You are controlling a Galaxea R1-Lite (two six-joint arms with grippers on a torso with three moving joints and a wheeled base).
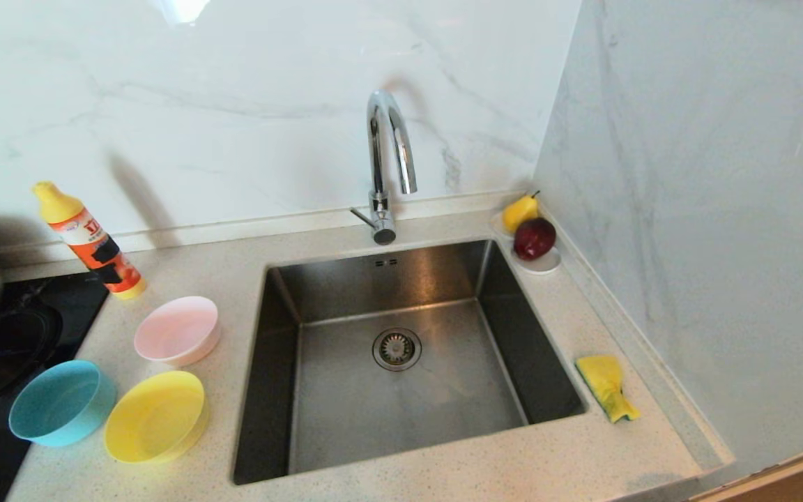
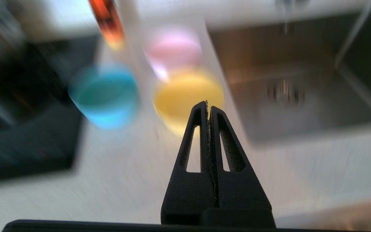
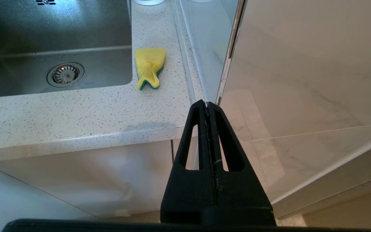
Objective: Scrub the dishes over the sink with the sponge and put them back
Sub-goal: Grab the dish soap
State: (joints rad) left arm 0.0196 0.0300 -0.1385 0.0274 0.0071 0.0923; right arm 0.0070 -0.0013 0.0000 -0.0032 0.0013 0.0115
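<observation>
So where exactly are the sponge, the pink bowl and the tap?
sponge [image 1: 606,385]: head view, middle of its yellow top face.
pink bowl [image 1: 176,330]: head view, inside of the bowl, near its centre.
tap [image 1: 392,132]: head view, on the curved chrome spout.

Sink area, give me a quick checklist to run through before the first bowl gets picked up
1. Sink free of dishes: ok.
2. Pink bowl, blue bowl and yellow bowl upright on the counter, left of the sink: ok.
3. Sponge on the counter to the right of the sink, nothing on it: ok.
4. Left gripper open for a grasp: not ok, shut and empty.
5. Right gripper open for the sponge: not ok, shut and empty.
6. Tap running: no.
</observation>
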